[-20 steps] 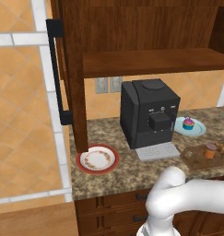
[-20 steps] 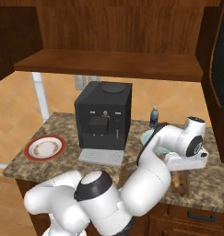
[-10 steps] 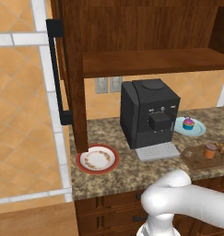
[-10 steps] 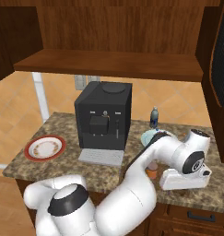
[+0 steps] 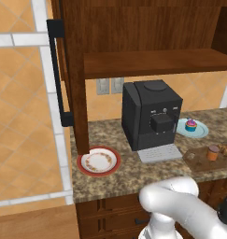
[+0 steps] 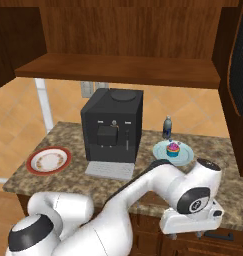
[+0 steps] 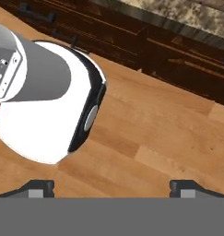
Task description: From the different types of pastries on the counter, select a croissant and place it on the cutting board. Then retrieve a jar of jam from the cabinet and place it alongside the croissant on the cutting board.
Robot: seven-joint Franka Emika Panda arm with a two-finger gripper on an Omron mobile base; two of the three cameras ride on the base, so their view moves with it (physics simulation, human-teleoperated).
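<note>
On the brown cutting board [image 5: 197,160] at the counter's right end stand the jar of jam [image 5: 213,152] and, just right of it, the croissant [image 5: 225,150]. Behind them the pink-frosted cupcake [image 5: 191,124] [image 6: 173,148] rests on a light-blue plate [image 6: 185,155]. The cabinet door with its black bar handle [image 5: 56,74] hangs open at the left. My gripper [image 6: 192,229] [image 7: 112,189] is in front of the counter's edge, pointing down at the wooden floor, open with nothing between its fingertips [image 7: 37,186]. My arm hides the board in the right base view.
A black coffee machine [image 5: 152,114] [image 6: 113,130] stands mid-counter, with a red-rimmed white plate [image 5: 99,161] [image 6: 49,160] to its left. A small bottle [image 6: 167,127] stands behind the cupcake. Dark drawers [image 7: 178,60] face the hand; the cabinet shelf [image 5: 152,63] overhangs the counter.
My hand has drawn back from over the board to in front of the counter's edge, pointing down at the floor. The jar and croissant stay on the board.
</note>
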